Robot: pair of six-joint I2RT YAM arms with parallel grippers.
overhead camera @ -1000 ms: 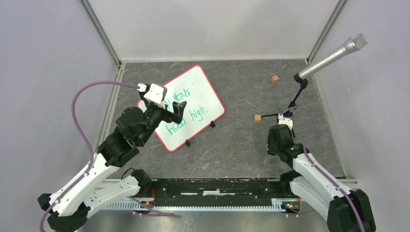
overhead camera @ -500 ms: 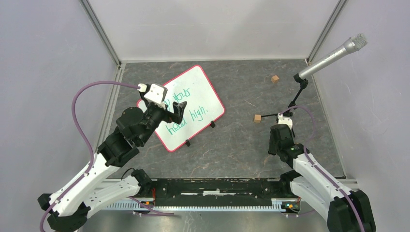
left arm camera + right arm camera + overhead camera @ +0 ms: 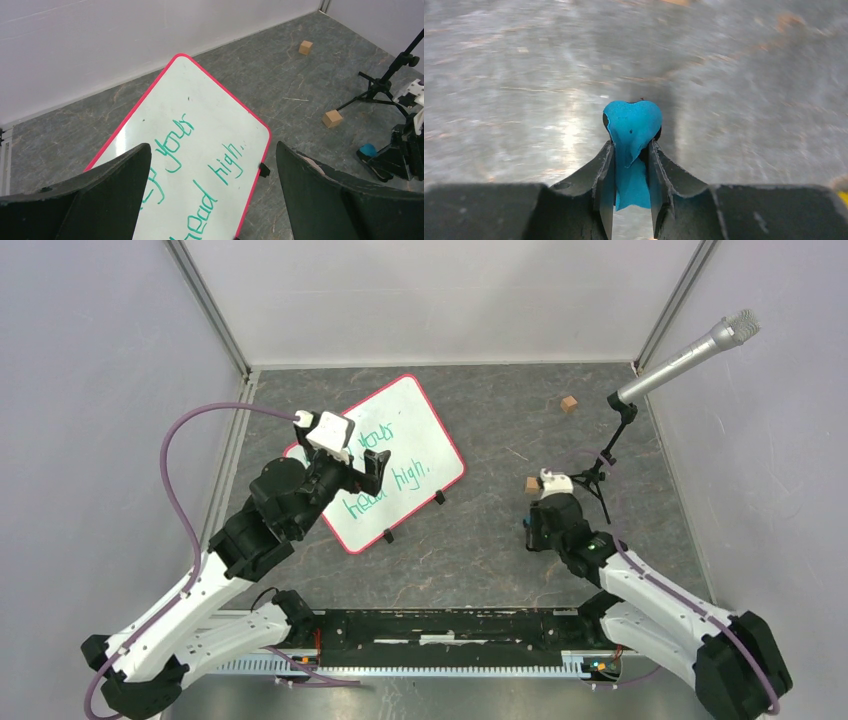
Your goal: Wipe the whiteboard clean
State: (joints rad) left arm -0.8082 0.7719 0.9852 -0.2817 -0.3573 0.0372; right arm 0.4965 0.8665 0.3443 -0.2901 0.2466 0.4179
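Observation:
The whiteboard (image 3: 405, 435) lies tilted on the grey floor, red-rimmed, with green handwriting reading "your head high" (image 3: 200, 125). My left gripper (image 3: 355, 472) hovers over its near-left part, open wide, nothing between the fingers (image 3: 212, 147). My right gripper (image 3: 533, 528) is right of the board and apart from it, low over the floor. It is shut on a small blue cloth piece (image 3: 632, 120), whose rounded end sticks out past the fingertips (image 3: 631, 145). The left wrist view shows that blue piece (image 3: 368, 150) at the right edge.
Two small wooden cubes sit on the floor, one far right (image 3: 569, 404) and one (image 3: 533, 485) just beyond my right gripper. A microphone (image 3: 690, 348) on a black tripod (image 3: 603, 465) stands at the right. White walls and metal frame posts enclose the floor.
My right arm has swung left toward the middle, and its jaws have closed onto the blue cloth piece. The left arm shifted only slightly.

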